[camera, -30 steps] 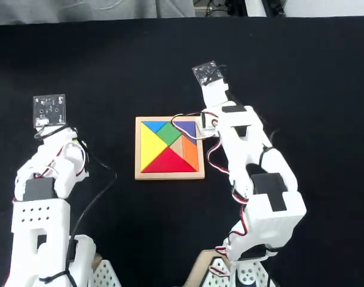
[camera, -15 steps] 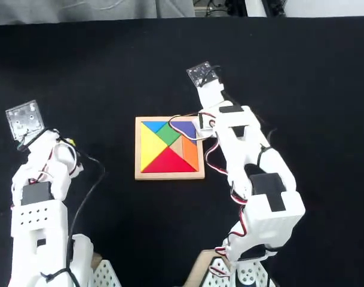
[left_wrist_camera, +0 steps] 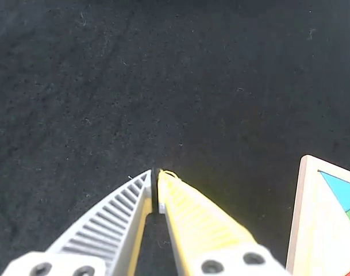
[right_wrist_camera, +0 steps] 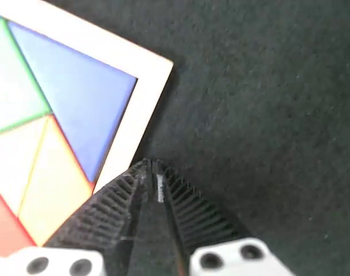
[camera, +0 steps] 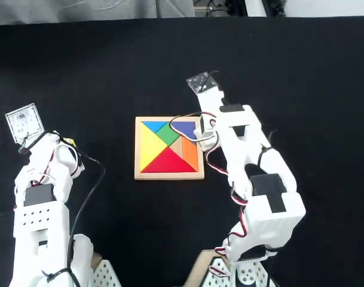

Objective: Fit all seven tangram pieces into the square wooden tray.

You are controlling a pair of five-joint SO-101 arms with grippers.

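Note:
The square wooden tray [camera: 138,147] lies mid-table with coloured pieces packed flat inside: a yellow triangle [camera: 149,148], a red triangle [camera: 168,161], a light blue triangle [camera: 153,126], a green piece [camera: 168,134], a blue triangle [camera: 186,127], an orange piece [camera: 190,152] and a pale wooden piece [camera: 178,146]. My right gripper [right_wrist_camera: 152,167] is shut and empty, its tips just outside the tray rim [right_wrist_camera: 134,109] beside the blue triangle [right_wrist_camera: 77,98]. My left gripper [left_wrist_camera: 156,172] is shut and empty over bare black cloth, well left of the tray [left_wrist_camera: 295,218].
Black cloth [camera: 289,72] covers the whole table, with open room all around the tray. The right arm [camera: 238,134] stands along the tray's right side. The left arm [camera: 44,173] stands at the table's left.
The left arm has swung left, away from the tray. The right arm's wrist has shifted slightly toward the near side, beside the tray's far right corner. The pieces have not moved.

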